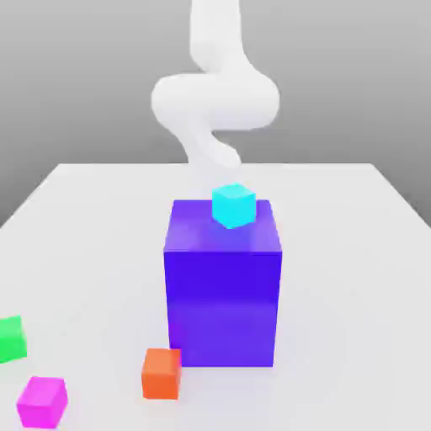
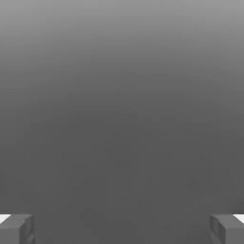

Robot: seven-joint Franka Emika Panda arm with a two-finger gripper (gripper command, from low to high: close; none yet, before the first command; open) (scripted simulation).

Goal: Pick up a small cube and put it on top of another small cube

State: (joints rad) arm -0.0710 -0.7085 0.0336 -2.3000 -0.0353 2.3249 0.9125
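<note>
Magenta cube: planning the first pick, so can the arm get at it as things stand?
Probably yes: the magenta cube sits alone on the table, apart from the orange cube and green cube, top uncovered.

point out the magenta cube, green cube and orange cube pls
magenta cube [image 1: 41, 401], exterior view, middle of its front face.
green cube [image 1: 12, 339], exterior view, visible face at the picture's left edge.
orange cube [image 1: 161, 373], exterior view, middle of its front face.

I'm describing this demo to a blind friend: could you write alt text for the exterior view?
A white robot arm rises behind a big blue-purple block on a pale table, with a small cyan cube on the block's top. Near the front, toward the exterior view's left, lie a small orange cube, a magenta cube and a green cube, apart.
</note>
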